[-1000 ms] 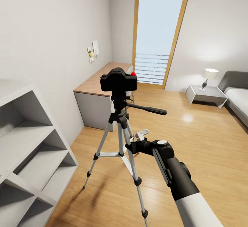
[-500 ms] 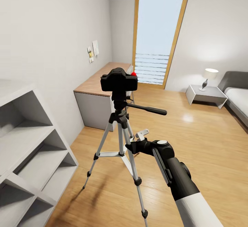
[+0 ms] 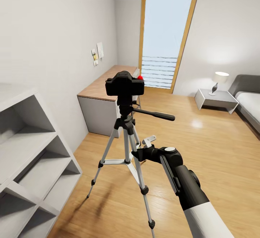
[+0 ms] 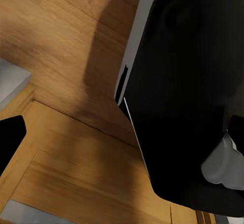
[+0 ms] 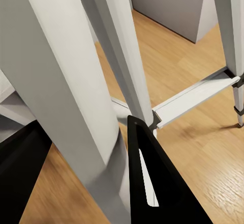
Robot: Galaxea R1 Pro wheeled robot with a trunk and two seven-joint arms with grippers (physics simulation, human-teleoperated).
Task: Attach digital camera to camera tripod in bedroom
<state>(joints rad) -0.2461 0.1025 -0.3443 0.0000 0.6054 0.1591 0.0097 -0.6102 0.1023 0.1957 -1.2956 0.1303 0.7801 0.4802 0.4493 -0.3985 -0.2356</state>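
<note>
Shelf [image 3: 32, 151] left of tripod | camera [image 3: 124, 83] seated on tripod [image 3: 124, 147] head before worktop [image 3: 108, 81], unmoved over the last second, so attachment looks done | right gripper [image 3: 148, 141] low beside tripod legs, holding one, opening hard to judge | left gripper: cannot tell

You have nothing legible here: the small papers [image 3: 98, 54] pinned on the wall above the desk [image 3: 108, 81] may carry print, but they are too small to read.
</note>
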